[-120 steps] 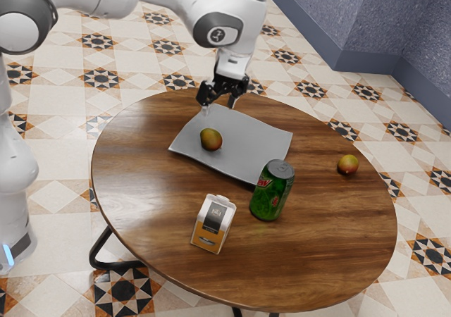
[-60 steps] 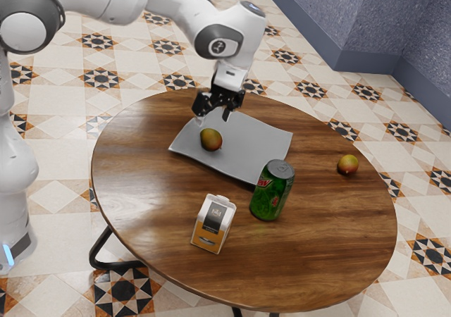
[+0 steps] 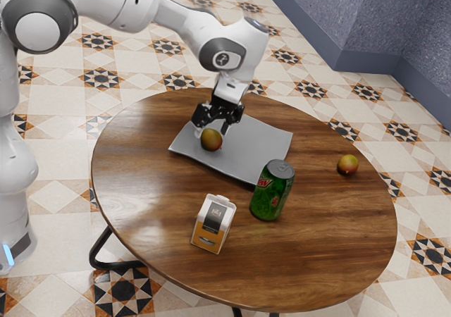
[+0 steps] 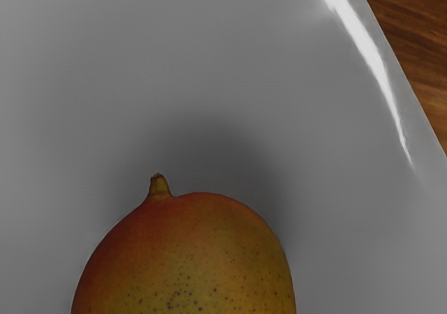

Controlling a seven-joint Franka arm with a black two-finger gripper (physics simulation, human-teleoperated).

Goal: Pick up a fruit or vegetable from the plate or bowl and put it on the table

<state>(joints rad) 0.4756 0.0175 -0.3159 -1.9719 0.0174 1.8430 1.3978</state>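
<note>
Russet-and-gold mango (image 3: 211, 140) just below my parted gripper (image 3: 211, 131)

Closest to my hand is the fruit itself, and the move hangs on it. My gripper is released, its fingers spread toward the exterior view's left and right, with the mango low between them; I cannot tell whether either one touches it. The wrist view shows its stem (image 4: 159, 186) pointing away from the hand and the rounded body running back under it. The far end is cut off there, so I can't be certain of the long axis, but in the exterior view it seems to slant slightly across the line between my fingers. I judge I need to go a little lower, centred on the thick of the body, then squeeze; a shallow pinch could let the smooth, curved skin roll out.

The mango rests on the grey plate (image 3: 257, 144), toward the exterior view's left. Beyond it, the green can (image 3: 273, 190) stands just beside the plate's corner, with the carton (image 3: 213, 223) farther out on the desk (image 3: 151, 211). Farthest off is a second mango (image 3: 347, 164), well apart.
</note>
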